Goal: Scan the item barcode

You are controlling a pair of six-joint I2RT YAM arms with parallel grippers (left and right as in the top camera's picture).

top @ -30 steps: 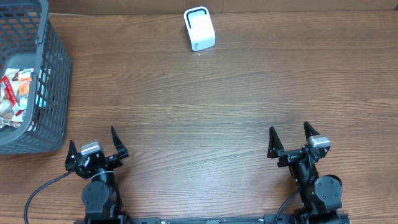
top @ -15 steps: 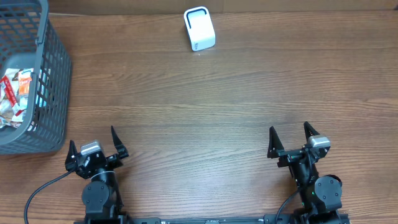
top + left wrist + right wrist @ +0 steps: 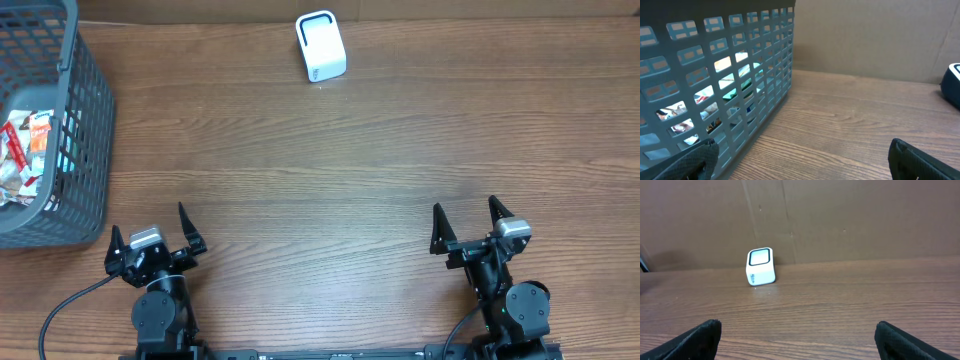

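A white box-shaped barcode scanner [image 3: 321,46] stands at the far middle of the wooden table, also in the right wrist view as the scanner [image 3: 760,266] with its window facing me. Packaged items [image 3: 24,155] lie inside a grey mesh basket [image 3: 85,130] at the far left; through the basket wall [image 3: 715,85] I see coloured wrappers. My left gripper [image 3: 152,228] rests near the front edge, open and empty, below the basket. My right gripper [image 3: 466,218] sits open and empty at the front right. No single item is picked out.
A brown cardboard wall [image 3: 850,220] closes off the far side of the table. The basket's side rises close to the left gripper's left finger [image 3: 687,162]. Bare wood lies between both grippers and the scanner.
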